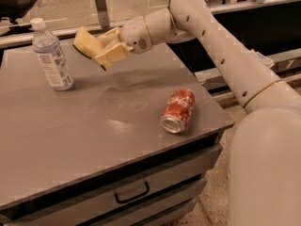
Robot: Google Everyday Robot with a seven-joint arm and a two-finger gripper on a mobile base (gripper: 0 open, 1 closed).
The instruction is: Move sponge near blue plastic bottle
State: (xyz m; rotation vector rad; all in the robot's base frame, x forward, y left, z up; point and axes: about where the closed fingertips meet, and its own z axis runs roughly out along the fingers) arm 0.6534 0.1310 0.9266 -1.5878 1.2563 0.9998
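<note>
The blue plastic bottle [51, 55] stands upright at the table's far left, clear with a white cap and a white-and-blue label. My gripper [99, 51] reaches over the far middle of the table, to the right of the bottle, and is shut on the pale yellow sponge [84, 42]. The sponge is held in the air above the table, sticking out to the left of the fingers [113, 53], roughly a hand's width from the bottle.
A red soda can [178, 110] lies on its side near the grey table's [70, 140] right front edge. A drawer with a black handle [132, 193] is under the tabletop. My white arm [221, 51] spans the right side.
</note>
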